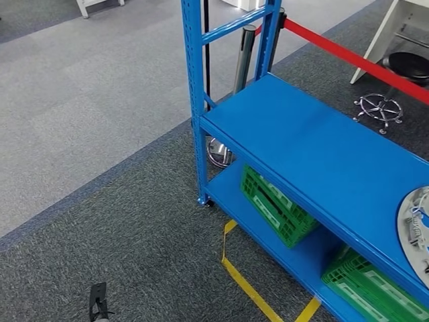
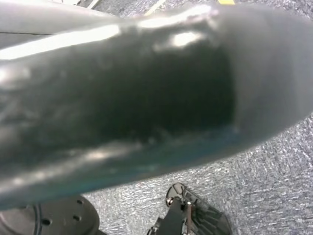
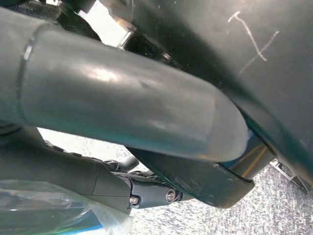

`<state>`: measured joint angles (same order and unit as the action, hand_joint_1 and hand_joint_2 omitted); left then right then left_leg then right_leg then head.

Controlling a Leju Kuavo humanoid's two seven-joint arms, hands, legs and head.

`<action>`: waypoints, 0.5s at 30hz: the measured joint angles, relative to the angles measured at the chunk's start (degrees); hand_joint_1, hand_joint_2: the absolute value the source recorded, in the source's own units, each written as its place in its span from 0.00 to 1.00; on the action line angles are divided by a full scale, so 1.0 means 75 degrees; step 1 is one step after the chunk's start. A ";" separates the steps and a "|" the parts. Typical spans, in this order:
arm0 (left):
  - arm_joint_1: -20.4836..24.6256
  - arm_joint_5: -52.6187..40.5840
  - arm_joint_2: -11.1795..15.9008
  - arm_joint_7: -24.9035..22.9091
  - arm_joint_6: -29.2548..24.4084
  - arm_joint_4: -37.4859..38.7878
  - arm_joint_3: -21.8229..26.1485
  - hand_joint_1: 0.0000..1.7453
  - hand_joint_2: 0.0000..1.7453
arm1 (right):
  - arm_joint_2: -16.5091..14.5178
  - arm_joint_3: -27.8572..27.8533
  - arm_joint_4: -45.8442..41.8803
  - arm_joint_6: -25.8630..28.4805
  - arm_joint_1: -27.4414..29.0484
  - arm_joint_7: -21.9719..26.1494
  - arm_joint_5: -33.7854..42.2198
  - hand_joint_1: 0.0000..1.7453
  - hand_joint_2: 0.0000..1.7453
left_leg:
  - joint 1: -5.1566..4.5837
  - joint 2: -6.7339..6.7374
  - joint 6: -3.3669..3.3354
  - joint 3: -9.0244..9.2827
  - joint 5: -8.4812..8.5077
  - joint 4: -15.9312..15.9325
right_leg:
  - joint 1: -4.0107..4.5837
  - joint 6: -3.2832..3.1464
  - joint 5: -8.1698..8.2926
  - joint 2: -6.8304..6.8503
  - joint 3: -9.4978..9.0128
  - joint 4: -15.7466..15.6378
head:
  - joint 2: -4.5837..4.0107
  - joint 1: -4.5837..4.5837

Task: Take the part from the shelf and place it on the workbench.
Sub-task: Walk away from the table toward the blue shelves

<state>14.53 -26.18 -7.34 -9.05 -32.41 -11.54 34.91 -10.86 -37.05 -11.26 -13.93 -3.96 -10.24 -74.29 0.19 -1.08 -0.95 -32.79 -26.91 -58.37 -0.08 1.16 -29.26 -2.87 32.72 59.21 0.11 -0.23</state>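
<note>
Shelf [image 1: 324, 154]: blue metal, two decks seen, uprights at the left end.
Upper deck: a round silver part [image 1: 417, 231] is laid flat at the right edge, cut off by the frame.
Lower deck: two green crates [image 1: 275, 204] [image 1: 372, 285] are set side by side, apart.
Floor [image 1: 127, 228]: dark grey carpet under the shelf, paler grey carpet beyond.
Floor marks: yellow tape [image 1: 242, 278] is laid in front of the shelf.
Floor items: a chrome star base [image 1: 378, 107] is seen behind the shelf.
</note>
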 joint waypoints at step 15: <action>0.0139 -0.0628 0.0077 -0.0612 0.0227 0.0001 0.0055 0.00 0.00 | 0.0007 -0.0015 -0.0004 -0.0101 -0.0003 0.0036 -0.0181 0.00 0.00 | -0.0063 0.0528 0.0112 -0.0071 -0.0053 -0.0102 | 0.0037 -0.0165 0.0033 0.0488 -0.0253 -0.0215 | 0.0000 -0.0009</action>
<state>15.58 -30.89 -6.76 -13.64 -30.71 -11.54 35.32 -10.81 -37.16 -11.28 -14.68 -3.98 -9.97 -75.65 -0.29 2.88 -0.11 -33.32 -27.31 -59.14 0.20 -0.07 -29.02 0.79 30.83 57.60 0.11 -0.30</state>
